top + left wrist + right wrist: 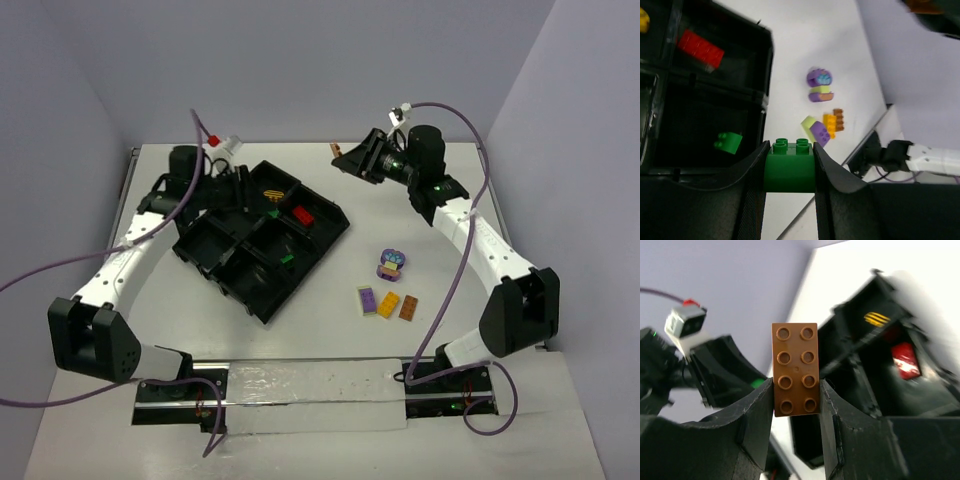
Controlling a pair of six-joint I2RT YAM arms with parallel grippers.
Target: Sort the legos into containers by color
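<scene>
My left gripper [790, 167] is shut on a dark green brick [790, 162] and holds it over the black divided tray [262, 300], as the top view [258, 203] also shows. My right gripper [796, 390] is shut on a brown brick [795, 369], held in the air beyond the tray's far right corner [341, 157]. In the tray lie a red brick [700, 47], a green brick [728, 142] and a yellow piece [877, 318]. On the table lie a rounded purple piece [391, 264], a purple brick [367, 299], an orange-yellow brick [388, 304] and another brown brick [409, 307].
The loose bricks lie right of the tray, between it and the right arm [480, 240]. A clear strip [310, 395] runs along the near edge between the arm bases. Grey walls close in the table at the back and sides.
</scene>
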